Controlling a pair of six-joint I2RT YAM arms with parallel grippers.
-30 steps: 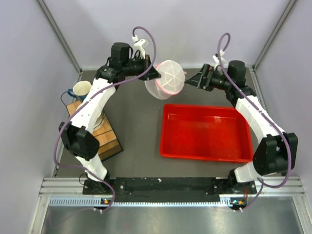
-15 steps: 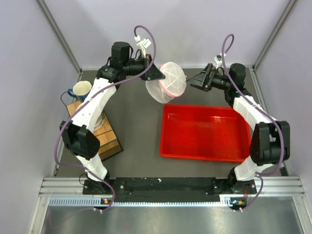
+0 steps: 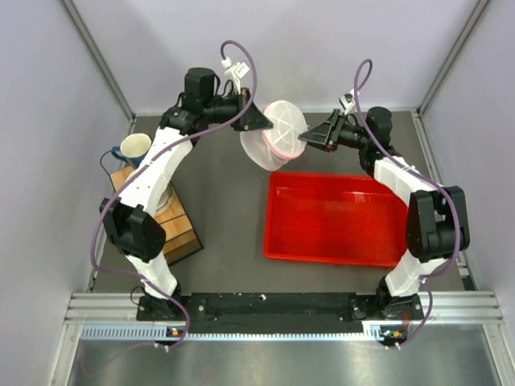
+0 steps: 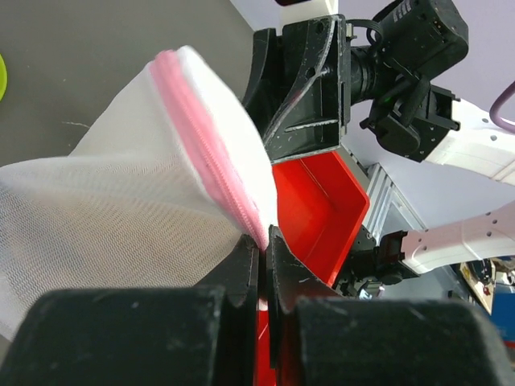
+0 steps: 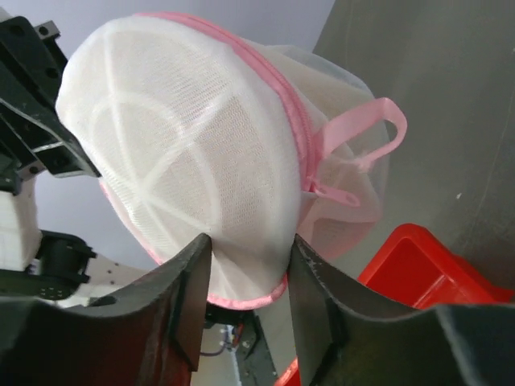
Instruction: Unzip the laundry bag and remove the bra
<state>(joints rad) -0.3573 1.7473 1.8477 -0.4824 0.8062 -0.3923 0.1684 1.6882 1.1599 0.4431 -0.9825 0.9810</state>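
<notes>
Top cam: fixed, high above the near edge of the tabletop [image 3: 225, 201], looking down. It is a far view and takes in the whole work area.

Left wrist cam: mounted behind the left claw [image 4: 261, 241], sighting along its fingers. It is very near the bag [image 4: 121, 217], which fills the left half of the frame. It faces the right claw [image 4: 302, 104] and the tray [image 4: 322, 209].

Right wrist cam: mounted behind the right claw, aimed the opposite way and just as close. The bag covers most of its frame, with the left claw at the left edge.

Overlap: the bag and tray appear in all three views. Each wrist cam sees the other claw, and the two wrist cams see opposite faces of the bag.
</notes>
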